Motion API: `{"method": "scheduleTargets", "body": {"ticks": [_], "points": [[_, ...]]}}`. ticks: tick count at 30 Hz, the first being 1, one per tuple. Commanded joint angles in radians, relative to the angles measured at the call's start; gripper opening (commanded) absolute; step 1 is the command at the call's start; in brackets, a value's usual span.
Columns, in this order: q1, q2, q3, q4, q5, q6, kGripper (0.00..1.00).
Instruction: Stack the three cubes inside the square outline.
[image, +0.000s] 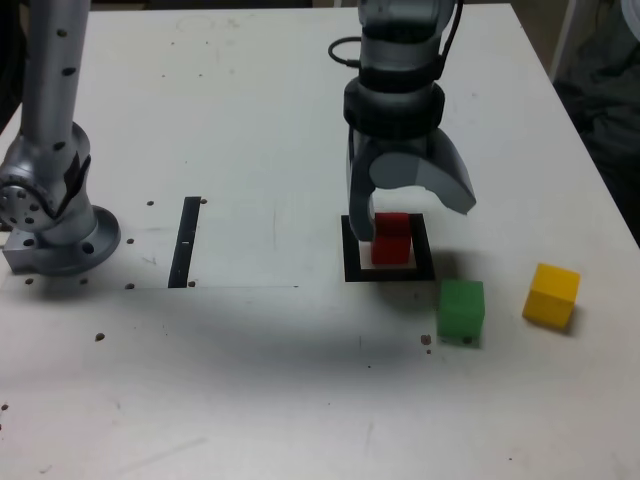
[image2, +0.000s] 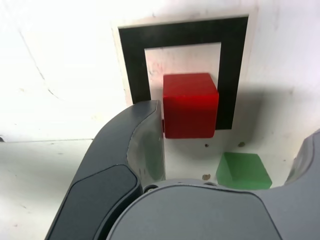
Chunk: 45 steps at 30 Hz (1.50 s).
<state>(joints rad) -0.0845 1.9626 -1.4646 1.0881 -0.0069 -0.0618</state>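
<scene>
The gripper (image: 408, 212) hangs with its jaws spread wide, one finger (image2: 142, 145) just beside the red cube (image: 391, 237), which sits inside the square outline (image: 352, 258). The green cube (image: 461, 310) and yellow cube (image: 551, 294) rest outside on the table (image: 250, 380), toward the exterior view's right.
</scene>
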Motion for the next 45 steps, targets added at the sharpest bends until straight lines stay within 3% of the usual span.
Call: {"method": "scheduleTargets", "body": {"ticks": [1, 9, 15, 31, 45], "points": [[0.002, -0.02, -0.024, 0.021, 0.016, -0.005, 1.0], [-0.017, -0.023, -0.15, 0.128, 0.086, -0.006, 1.0], [-0.067, 0.051, -0.342, 0.227, 0.116, 0.016, 1.0], [-0.111, 0.32, -0.766, 0.351, 0.097, 0.152, 0.99], [-0.125, 0.491, -0.897, 0.37, 0.031, 0.184, 0.98]]}}
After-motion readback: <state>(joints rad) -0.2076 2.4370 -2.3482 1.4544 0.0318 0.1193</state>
